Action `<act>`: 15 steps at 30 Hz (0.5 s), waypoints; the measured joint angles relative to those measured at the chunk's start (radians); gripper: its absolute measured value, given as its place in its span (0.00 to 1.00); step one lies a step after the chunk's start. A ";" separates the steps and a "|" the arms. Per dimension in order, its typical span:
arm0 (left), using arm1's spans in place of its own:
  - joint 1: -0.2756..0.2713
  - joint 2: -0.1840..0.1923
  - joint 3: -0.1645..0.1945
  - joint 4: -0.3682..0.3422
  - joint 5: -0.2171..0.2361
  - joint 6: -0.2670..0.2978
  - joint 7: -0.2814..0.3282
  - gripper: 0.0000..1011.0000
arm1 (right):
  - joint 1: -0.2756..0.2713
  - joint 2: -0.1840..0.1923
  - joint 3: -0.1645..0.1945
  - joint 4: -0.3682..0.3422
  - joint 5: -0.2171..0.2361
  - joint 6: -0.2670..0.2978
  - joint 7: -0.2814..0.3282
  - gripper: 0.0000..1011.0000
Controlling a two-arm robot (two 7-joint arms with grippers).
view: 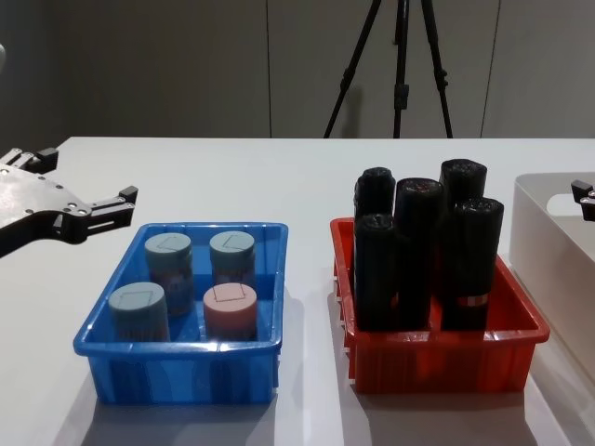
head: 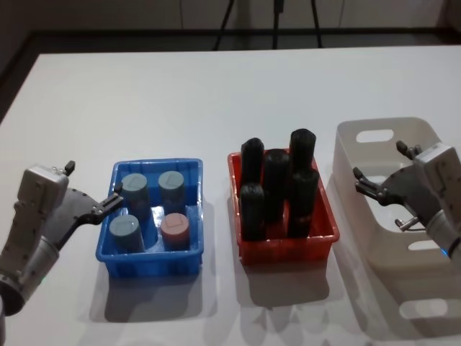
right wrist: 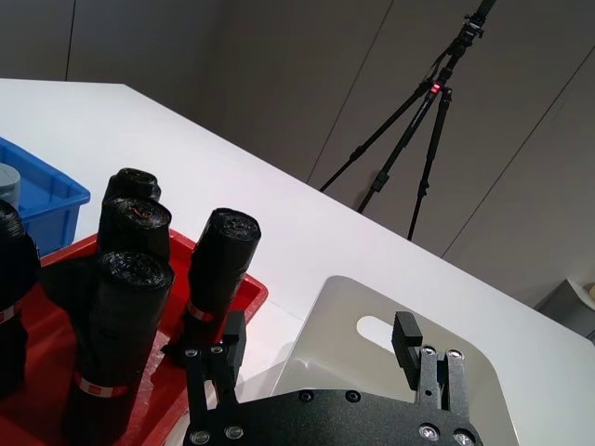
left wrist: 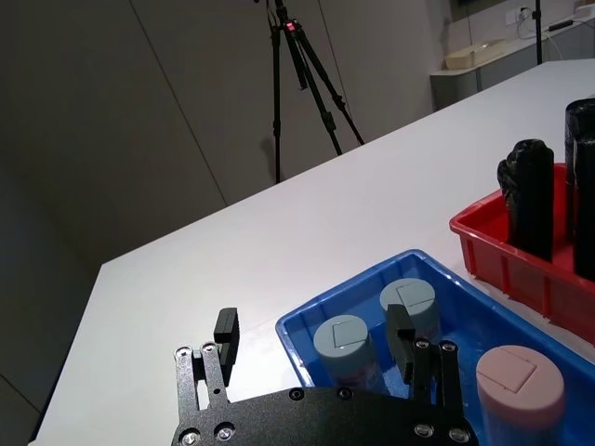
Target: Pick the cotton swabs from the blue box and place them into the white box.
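Plastic tubs of cotton swabs: four, upright in blue box, just ahead of and below left gripper, jaws apart | judged light, rigid, smooth-walled, may slip; grip sidewall below lid | right gripper: jaws apart, over white box

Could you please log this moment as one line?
left gripper: open, by blue box rim | right gripper: open, above white box | cotton swabs: four in blue box

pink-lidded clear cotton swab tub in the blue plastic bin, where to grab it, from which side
Grip the pink-lidded tub by its lid from straight above, probably: it stands upright in the blue plastic bin, near right corner, walls and a grey-blue-lidded tub crowding its sides.
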State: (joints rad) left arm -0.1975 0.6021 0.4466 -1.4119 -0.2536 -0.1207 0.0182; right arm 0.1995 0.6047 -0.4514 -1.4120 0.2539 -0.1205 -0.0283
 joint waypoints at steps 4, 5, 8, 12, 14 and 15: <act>0.004 -0.003 -0.010 0.000 -0.004 0.000 -0.023 0.99 | 0.000 0.000 0.000 0.000 0.000 0.000 0.000 0.99; 0.005 -0.003 -0.012 0.000 -0.005 0.000 -0.027 0.99 | 0.000 0.000 0.000 0.000 0.000 0.000 0.000 0.99; 0.009 -0.004 -0.020 -0.001 -0.006 0.000 -0.040 0.99 | 0.000 0.000 0.000 0.000 0.000 0.000 0.000 0.99; 0.016 -0.006 -0.030 -0.002 -0.006 0.000 -0.051 0.99 | 0.000 0.000 0.000 0.000 0.000 0.000 0.000 0.99; 0.018 -0.007 -0.034 -0.004 -0.006 0.000 -0.055 0.99 | 0.000 0.000 0.000 0.000 0.000 0.000 0.000 0.99; 0.021 -0.007 -0.037 -0.005 -0.006 0.001 -0.059 0.99 | 0.000 0.000 0.000 0.000 0.000 0.000 0.000 0.99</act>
State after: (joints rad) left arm -0.1764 0.5949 0.4096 -1.4169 -0.2599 -0.1195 -0.0406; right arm 0.1995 0.6047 -0.4514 -1.4120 0.2539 -0.1205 -0.0282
